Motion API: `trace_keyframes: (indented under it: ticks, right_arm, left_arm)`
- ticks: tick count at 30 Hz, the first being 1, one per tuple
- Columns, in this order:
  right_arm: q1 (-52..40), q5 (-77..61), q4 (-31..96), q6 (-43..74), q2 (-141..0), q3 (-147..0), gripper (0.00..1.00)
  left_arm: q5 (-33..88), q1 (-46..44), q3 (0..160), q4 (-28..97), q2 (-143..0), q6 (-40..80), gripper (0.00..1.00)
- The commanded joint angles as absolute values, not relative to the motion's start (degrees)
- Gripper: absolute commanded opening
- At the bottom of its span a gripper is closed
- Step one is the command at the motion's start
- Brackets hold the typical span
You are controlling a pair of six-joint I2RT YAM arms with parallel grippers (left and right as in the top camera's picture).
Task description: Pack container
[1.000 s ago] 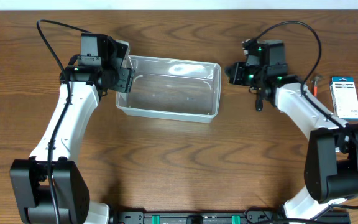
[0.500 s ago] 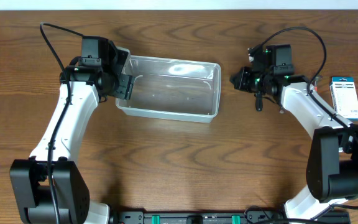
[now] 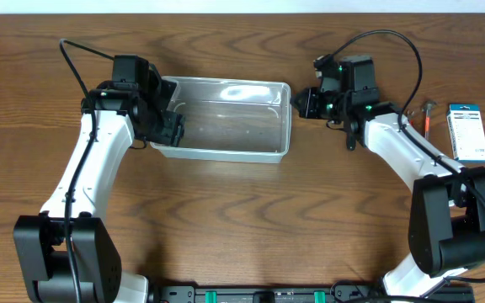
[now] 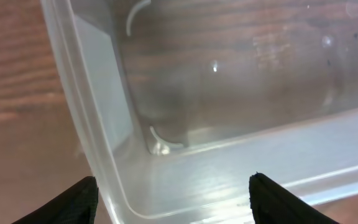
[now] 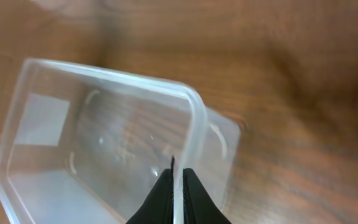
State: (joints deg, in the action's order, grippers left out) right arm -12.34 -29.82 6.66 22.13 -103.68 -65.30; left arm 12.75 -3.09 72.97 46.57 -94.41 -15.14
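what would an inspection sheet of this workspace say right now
surface: brown wood-grain table, no spills seen
job's things: clear container, upright, open top, nothing seen inside
clutter: white-and-blue box at the far right; small red-handled tool just left of it
grippers: left gripper open, fingertips spread either side of the container's left-end corner; right gripper shut, fingers pressed together, at the container's right end, whether it pinches anything cannot be told
cables: black cable loops off the left arm, another black cable off the right arm, neither over the container
surroundings: pale strip past the far edge; black base rail at the near edge
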Motion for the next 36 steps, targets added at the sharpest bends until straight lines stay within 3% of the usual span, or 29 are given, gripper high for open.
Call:
trace_keyframes:
  ticks: [1, 14, 20, 26, 35, 36]
  right_arm:
    - [-12.8, -28.9, 5.1, 22.3, -103.7, -65.9, 0.08]
    - [-10.4, -28.5, 6.7, 22.3, -103.5, -66.1, 0.04]
    - [-5.6, -27.7, 16.7, 18.2, -100.7, -68.5, 0.01]
    - [0.0, -17.5, 34.2, 11.9, -93.7, -74.8, 0.02]
    - [9.3, -8.3, 55.1, 9.1, -81.7, -82.7, 0.3]
    - [10.7, -8.3, 56.4, 9.1, -80.6, -82.7, 0.37]
  left_arm:
    - [14.2, -2.8, 72.3, 47.2, -95.3, -14.0, 0.7]
    - [6.7, -2.6, 73.6, 41.9, -94.6, -14.0, 0.69]
    - [6.4, -0.1, 80.8, 40.4, -92.1, -14.0, 0.7]
    - [4.9, 8.0, 85.3, 39.4, -91.3, -14.1, 0.7]
    - [8.6, 24.6, 85.3, 37.6, -92.3, -14.0, 0.7]
    - [8.6, 25.7, 85.3, 37.6, -92.3, -14.0, 0.86]
